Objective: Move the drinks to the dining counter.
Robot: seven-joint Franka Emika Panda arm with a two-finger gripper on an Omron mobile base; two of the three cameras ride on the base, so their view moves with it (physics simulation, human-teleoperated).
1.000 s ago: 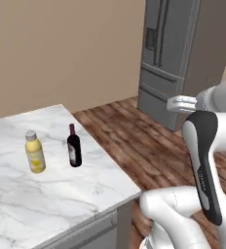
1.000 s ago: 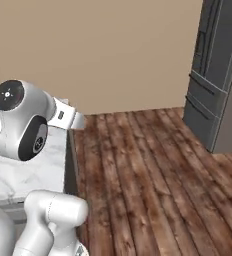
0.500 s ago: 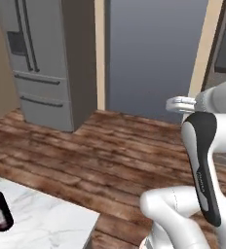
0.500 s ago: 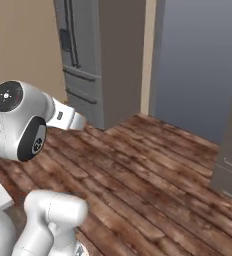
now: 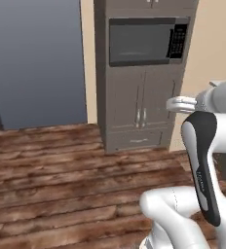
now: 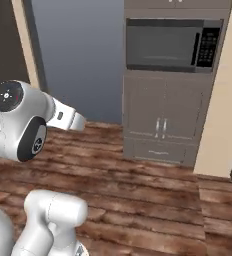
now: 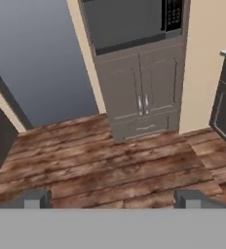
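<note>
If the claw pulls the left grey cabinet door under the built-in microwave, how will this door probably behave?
The grey cabinet door looks like a stiff flat panel, so it probably swings without bending. Its slim vertical handle sits at the inner edge, so it likely hinges on the outer side.

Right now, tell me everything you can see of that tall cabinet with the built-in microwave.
The tall cabinet is grey-brown, matte, and stands upright on the wood floor, against a beige wall. A dark built-in microwave with a black keypad on its right fills the upper bay. Below are two closed doors with slim metal handles at the centre seam, then a shut drawer with a horizontal handle. To its left is a wide grey-blue panel. Nothing touches it; the arm is well short of it.
</note>
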